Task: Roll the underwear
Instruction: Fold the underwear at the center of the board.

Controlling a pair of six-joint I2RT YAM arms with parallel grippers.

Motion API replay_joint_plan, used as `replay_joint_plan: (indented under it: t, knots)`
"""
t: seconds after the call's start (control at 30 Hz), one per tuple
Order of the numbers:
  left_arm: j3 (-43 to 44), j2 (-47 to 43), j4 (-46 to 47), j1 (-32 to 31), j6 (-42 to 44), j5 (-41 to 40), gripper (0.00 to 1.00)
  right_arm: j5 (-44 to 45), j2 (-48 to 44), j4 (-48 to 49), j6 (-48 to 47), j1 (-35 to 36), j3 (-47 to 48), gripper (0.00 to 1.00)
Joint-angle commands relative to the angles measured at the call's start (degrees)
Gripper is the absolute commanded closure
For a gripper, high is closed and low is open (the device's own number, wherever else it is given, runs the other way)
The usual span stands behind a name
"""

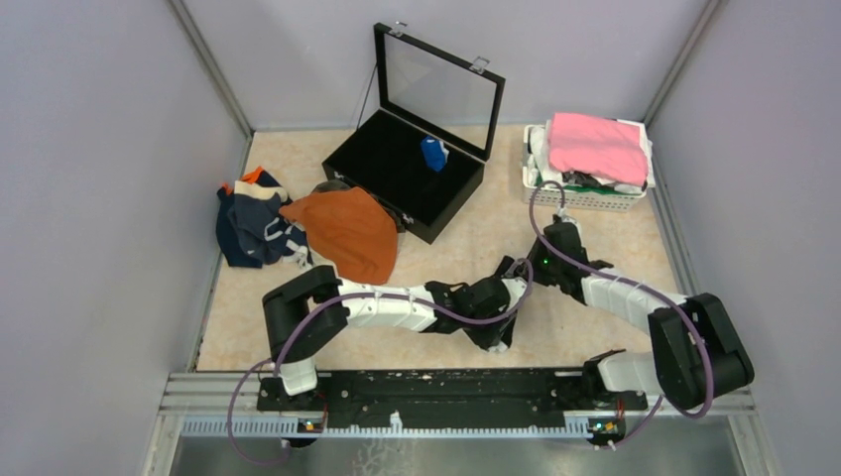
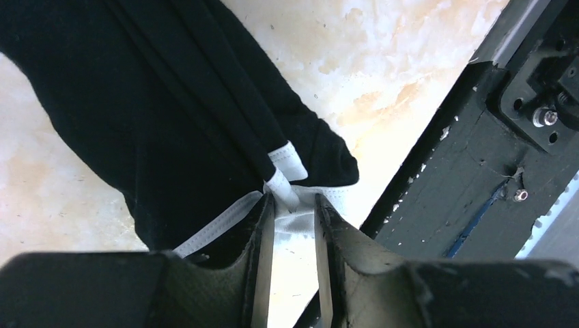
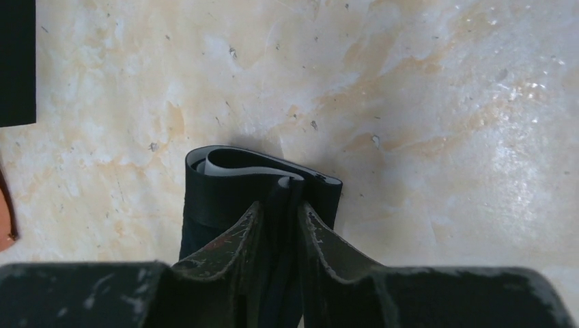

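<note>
The black underwear (image 2: pixel 157 116) with a white waistband (image 2: pixel 290 160) lies on the marbled table near the front rail. My left gripper (image 2: pixel 293 205) is slightly open around the waistband edge. My right gripper (image 3: pixel 287 201) is slightly open around a folded black edge of the same underwear (image 3: pixel 218 188), with white band showing inside the fold. In the top view the two grippers, left (image 1: pixel 499 335) and right (image 1: pixel 516 275), sit close together mid-table, and the black underwear is mostly hidden under them. A rust-orange brief (image 1: pixel 347 233) and a navy pile (image 1: pixel 248 226) lie at the left.
An open black case (image 1: pixel 397 183) with a glass lid stands at the back and holds a rolled blue brief (image 1: pixel 433 154). A white basket (image 1: pixel 580 198) with a pink folded cloth (image 1: pixel 595 144) stands at the back right. The black front rail (image 2: pixel 464 178) is close to my left gripper.
</note>
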Motion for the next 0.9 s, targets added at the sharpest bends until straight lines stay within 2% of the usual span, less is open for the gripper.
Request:
replay_joint_plan:
  t: [0.0, 0.17, 0.47, 0.73, 0.87]
  knots:
    - [-1.39, 0.95, 2.13, -0.63, -1.24, 2.92, 0.66, 2.55, -4.41, -5.47, -1.88, -0.85, 2.07, 0.74]
    - [-0.99, 1.16, 2.05, -0.63, -1.07, 2.75, 0.62, 3.72, -9.12, -10.21, -3.90, -0.86, 4.48, 0.64]
    - [1.33, -1.58, -0.20, -0.63, -0.76, 0.47, 0.54, 5.23, -15.31, -17.71, -6.90, -0.90, 6.59, 0.54]
    - [4.32, -5.30, -3.79, -0.63, -0.28, -1.47, 0.49, 0.32, -17.32, -18.93, -9.39, -0.85, 8.53, 0.55]
    - [4.81, -8.06, -5.03, -0.63, -0.09, -2.17, 0.44, -1.32, -17.76, -19.18, -9.93, -0.86, 9.37, 0.55]
